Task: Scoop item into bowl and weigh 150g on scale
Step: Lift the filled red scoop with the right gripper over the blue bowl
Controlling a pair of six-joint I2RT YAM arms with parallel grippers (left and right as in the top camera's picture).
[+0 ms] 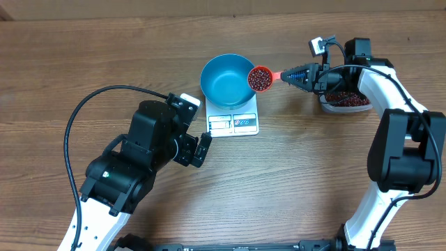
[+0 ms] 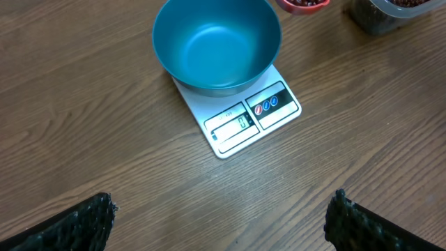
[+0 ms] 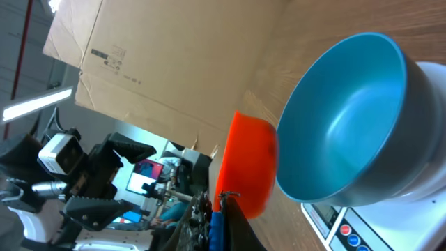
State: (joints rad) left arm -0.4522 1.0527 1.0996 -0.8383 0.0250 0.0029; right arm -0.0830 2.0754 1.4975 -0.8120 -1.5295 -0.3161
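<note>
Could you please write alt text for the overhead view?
The right gripper holds a red scoop of dark beans at the rim of an empty blue bowl on a white scale; the left gripper sits open nearby.

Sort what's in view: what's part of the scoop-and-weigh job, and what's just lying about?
Job: beans in the red scoop; right gripper shut on its handle; blue bowl; white scale under it; clear container of beans.
Not the job: cardboard box in the background; left gripper, open, holding nothing.
</note>
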